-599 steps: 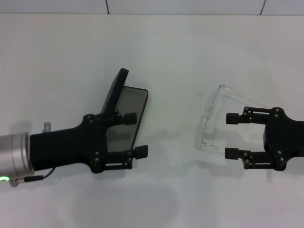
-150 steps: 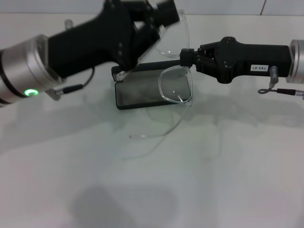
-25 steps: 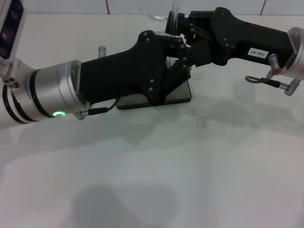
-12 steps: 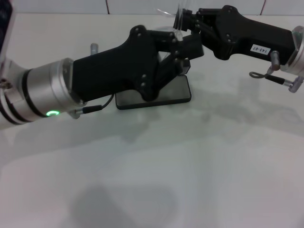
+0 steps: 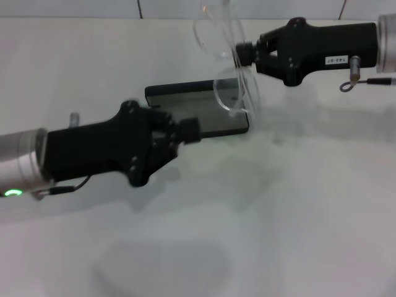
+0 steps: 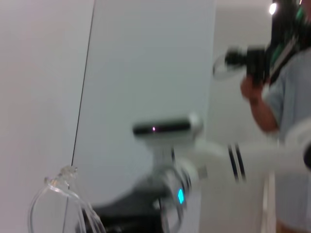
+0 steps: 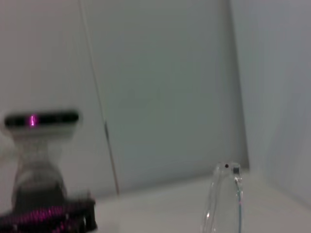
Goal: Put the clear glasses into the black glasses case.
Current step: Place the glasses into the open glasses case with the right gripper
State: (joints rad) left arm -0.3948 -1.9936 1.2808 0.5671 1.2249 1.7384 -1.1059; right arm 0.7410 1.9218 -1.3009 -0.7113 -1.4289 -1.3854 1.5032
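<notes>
The clear glasses (image 5: 232, 68) hang at upper centre of the head view, pinched at the bridge by the right gripper (image 5: 241, 52), whose fingers are closed on them. One lens dips over the right end of the black glasses case (image 5: 185, 108), lying open on the white counter (image 5: 278, 216). The left gripper (image 5: 189, 131), lower left, hides part of the case's near edge; its fingers' state cannot be told.

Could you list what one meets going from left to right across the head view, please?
Left end effector → black case, lying open on the table → clear glasses, held up above the case's right end → right end effector, gripping the glasses.
</notes>
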